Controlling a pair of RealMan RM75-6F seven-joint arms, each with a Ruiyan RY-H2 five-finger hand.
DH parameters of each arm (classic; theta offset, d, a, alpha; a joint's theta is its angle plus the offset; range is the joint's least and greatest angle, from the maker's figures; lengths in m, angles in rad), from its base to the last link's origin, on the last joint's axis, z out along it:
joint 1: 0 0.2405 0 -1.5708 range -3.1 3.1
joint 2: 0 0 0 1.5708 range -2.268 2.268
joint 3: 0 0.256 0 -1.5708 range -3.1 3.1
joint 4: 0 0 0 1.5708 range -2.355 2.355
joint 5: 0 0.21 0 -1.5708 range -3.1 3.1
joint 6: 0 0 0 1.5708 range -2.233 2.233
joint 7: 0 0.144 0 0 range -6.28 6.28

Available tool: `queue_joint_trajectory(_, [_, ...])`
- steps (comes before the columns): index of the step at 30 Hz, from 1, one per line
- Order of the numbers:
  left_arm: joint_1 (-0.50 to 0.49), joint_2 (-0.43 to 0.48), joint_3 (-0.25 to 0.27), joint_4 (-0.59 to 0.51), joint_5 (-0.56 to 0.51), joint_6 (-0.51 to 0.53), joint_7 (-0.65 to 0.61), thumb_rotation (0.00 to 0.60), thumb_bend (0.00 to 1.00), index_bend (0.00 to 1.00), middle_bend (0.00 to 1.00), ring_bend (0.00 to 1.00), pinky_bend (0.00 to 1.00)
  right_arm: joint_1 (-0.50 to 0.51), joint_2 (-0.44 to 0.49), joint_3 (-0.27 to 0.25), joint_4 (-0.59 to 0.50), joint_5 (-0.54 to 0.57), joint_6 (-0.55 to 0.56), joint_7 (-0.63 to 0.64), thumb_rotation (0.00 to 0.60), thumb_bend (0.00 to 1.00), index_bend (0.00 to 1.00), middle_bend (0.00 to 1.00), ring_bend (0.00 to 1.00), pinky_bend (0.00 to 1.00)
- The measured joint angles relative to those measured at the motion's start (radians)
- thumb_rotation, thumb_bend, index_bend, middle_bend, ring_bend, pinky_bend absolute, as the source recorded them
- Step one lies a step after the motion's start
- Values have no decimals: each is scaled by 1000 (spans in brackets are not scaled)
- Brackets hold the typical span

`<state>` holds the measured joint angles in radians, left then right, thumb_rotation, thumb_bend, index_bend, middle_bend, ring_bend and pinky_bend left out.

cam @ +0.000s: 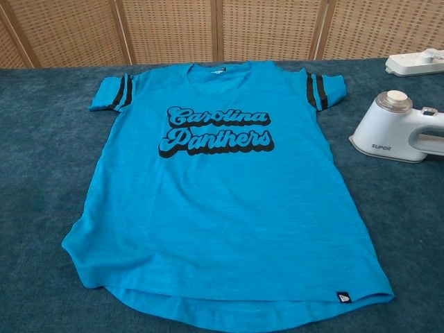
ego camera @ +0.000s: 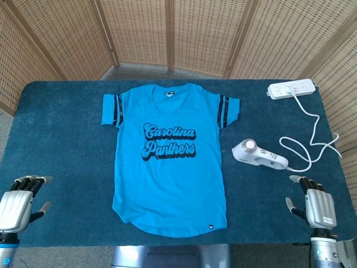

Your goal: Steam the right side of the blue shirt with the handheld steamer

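Observation:
A blue shirt [ego camera: 170,159] [cam: 222,187] with black "Carolina Panthers" lettering lies flat on the table, collar at the far side. To its right a white handheld steamer [ego camera: 258,154] [cam: 400,130] stands on its soleplate, untouched. My right hand [ego camera: 315,204] hovers at the table's near right edge, just in front of the steamer's handle, fingers apart and holding nothing. At the near left corner my left hand [ego camera: 19,204] is open and empty, well away from the shirt. Neither hand shows in the chest view.
The table has a dark blue cloth [ego camera: 61,139]. A white power strip [ego camera: 291,89] [cam: 415,64] sits at the far right; its cord [ego camera: 312,139] loops down to the steamer. Wicker screens [ego camera: 178,33] stand behind the table.

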<state>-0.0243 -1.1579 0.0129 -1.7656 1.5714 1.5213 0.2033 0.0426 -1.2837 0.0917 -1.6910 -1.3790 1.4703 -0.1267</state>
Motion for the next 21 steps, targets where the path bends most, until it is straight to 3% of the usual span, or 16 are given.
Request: queue_joint_trajectory(21, [-8,11,10,8,39,3,-15,597,233,270,358,251,211,-21,12,-12,-11,-26,32,29,600,353,271,339,320,290])
